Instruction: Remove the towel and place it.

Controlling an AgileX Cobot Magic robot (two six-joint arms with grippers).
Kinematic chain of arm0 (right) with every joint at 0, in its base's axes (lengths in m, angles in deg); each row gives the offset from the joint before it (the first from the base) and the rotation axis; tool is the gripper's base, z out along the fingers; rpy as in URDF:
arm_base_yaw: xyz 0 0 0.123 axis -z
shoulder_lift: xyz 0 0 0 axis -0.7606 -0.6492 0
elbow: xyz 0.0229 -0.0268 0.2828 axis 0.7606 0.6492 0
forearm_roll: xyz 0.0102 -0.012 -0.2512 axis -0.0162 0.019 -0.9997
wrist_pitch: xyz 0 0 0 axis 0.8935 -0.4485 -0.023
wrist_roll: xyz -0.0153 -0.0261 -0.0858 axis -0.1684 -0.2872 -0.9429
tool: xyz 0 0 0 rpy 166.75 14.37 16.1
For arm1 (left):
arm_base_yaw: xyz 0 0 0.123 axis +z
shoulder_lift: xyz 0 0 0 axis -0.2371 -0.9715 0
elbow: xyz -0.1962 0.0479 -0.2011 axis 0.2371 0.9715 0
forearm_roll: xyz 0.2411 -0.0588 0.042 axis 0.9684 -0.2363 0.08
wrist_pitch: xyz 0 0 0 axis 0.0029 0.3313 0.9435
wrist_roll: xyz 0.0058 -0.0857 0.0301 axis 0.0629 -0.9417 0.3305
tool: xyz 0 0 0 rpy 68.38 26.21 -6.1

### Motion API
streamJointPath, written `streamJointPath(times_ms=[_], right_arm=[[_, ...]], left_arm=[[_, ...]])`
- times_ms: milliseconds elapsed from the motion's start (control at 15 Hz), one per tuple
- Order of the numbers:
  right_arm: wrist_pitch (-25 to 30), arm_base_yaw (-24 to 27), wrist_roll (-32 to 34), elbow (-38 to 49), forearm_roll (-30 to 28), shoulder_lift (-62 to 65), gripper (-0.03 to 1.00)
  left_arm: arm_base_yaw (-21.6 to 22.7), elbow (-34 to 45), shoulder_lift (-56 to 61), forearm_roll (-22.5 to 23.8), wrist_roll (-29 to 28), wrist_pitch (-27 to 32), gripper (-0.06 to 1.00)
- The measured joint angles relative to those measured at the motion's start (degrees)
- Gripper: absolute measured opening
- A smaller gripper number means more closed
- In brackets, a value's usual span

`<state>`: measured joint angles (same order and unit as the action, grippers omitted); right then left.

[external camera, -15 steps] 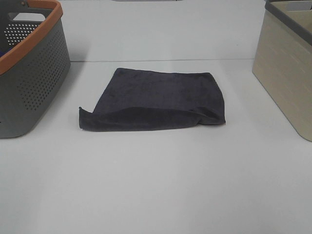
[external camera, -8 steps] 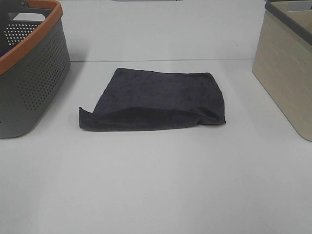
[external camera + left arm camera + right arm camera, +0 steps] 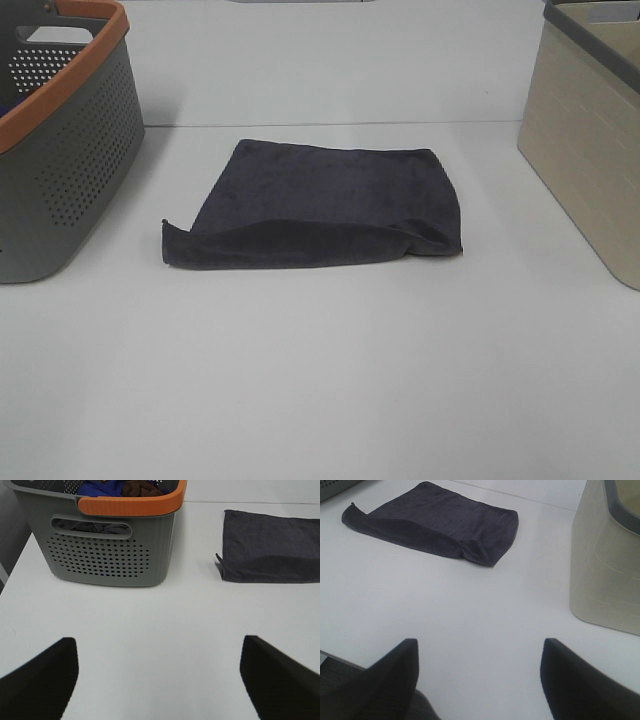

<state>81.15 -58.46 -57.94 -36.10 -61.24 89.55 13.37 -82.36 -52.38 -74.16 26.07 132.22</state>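
The dark charcoal-grey towel (image 3: 320, 205) lies folded flat on the white table, mid-centre in the exterior high view. It also shows in the left wrist view (image 3: 270, 547) and the right wrist view (image 3: 432, 522). No white tag shows. Neither arm appears in the exterior high view. My left gripper (image 3: 159, 680) is open and empty over bare table, near the grey basket and well short of the towel. My right gripper (image 3: 477, 680) is open and empty over bare table, apart from the towel and beside the beige bin.
A grey perforated basket with an orange rim (image 3: 60, 150) stands at the left, holding blue and brown cloth (image 3: 122, 487). A beige bin with a dark rim (image 3: 590, 130) stands at the right. The table's near edge shows in the right wrist view (image 3: 335, 660).
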Motion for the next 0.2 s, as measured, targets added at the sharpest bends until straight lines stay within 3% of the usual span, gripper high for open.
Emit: streamJointPath(times_ms=[200], right_arm=[[0.0, 0.0, 0.0, 0.0, 0.0, 0.0, 0.68]], left_arm=[[0.0, 0.0, 0.0, 0.0, 0.0, 0.0, 0.82]])
